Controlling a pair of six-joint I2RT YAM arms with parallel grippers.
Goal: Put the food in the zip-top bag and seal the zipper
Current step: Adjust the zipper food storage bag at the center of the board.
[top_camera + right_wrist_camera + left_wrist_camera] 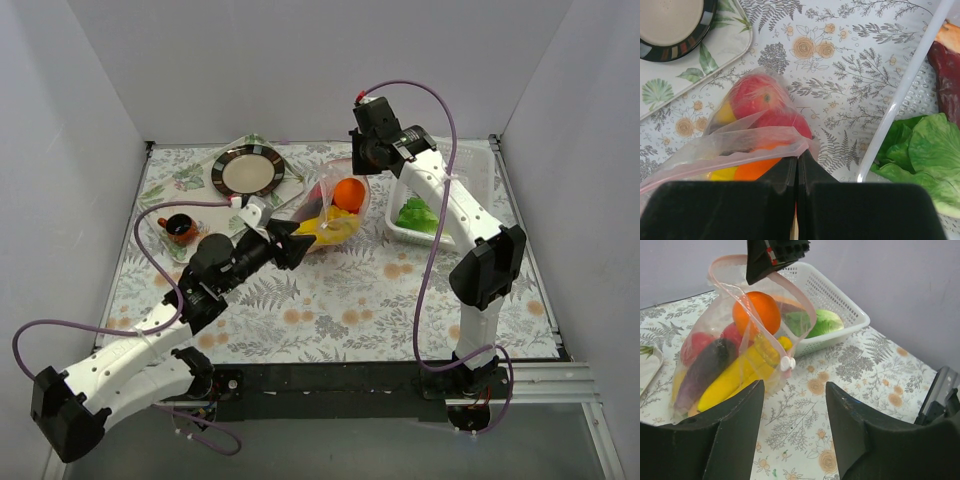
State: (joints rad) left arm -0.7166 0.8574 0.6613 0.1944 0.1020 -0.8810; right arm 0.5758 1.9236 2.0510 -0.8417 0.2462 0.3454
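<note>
The zip-top bag (335, 212) stands open-mouthed mid-table, holding an orange (756, 312), red round fruits (760, 97), a purple eggplant (705, 371), a yellow banana (730, 382) and a lemon (785, 342). My right gripper (353, 172) is above the bag, shut on its pink zipper (740, 150) and holding the rim up; it also shows in the right wrist view (799, 157). A white slider (786, 363) hangs on the zipper's near end. My left gripper (300, 245) is open and empty, just short of the bag's near side, seen again in the left wrist view (795, 387). The green leafy piece (416, 215) lies in the basket.
The white slotted basket (455, 170) stands right of the bag, with a dark red piece (945, 65) beside the leaf. A dark-rimmed plate (248, 170) sits on a leaf-print tray (190, 180) at the back left, with a small dark cup (180, 228) nearer. White walls enclose the table.
</note>
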